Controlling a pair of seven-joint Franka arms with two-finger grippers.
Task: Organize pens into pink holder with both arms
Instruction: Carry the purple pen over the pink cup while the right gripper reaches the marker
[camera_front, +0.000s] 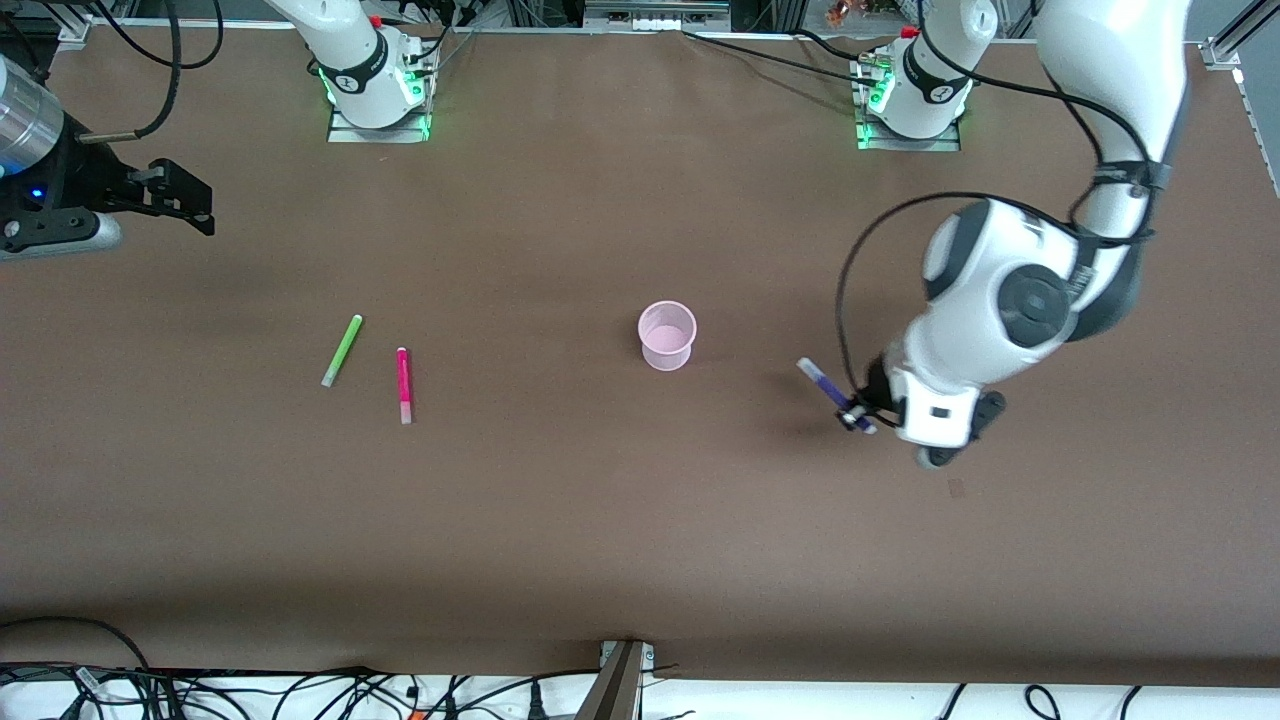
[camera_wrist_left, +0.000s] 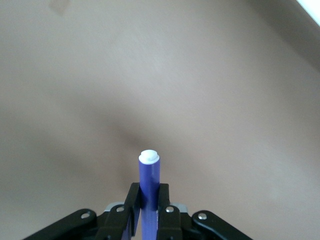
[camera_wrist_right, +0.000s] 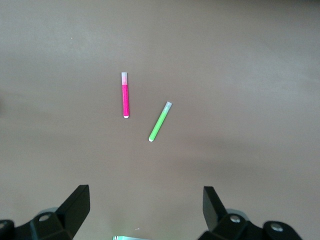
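The pink holder (camera_front: 667, 335) stands upright mid-table. My left gripper (camera_front: 858, 415) hangs well above the table toward the left arm's end from the holder, shut on a dark purple pen (camera_front: 835, 395) that slants up toward the holder. In the left wrist view the purple pen (camera_wrist_left: 149, 175) stands up from the left gripper (camera_wrist_left: 149, 200), pale end outward. A green pen (camera_front: 342, 350) and a magenta pen (camera_front: 404, 384) lie side by side toward the right arm's end. My right gripper (camera_front: 190, 200) waits open above that end; its wrist view shows the magenta pen (camera_wrist_right: 125, 97), the green pen (camera_wrist_right: 160, 122) and the empty right gripper (camera_wrist_right: 145, 205).
Both arm bases (camera_front: 378, 95) (camera_front: 912, 100) stand along the table edge farthest from the front camera. Cables and a metal bracket (camera_front: 620, 680) run along the nearest edge. Brown tabletop (camera_front: 600, 520) stretches between the pens, the holder and that edge.
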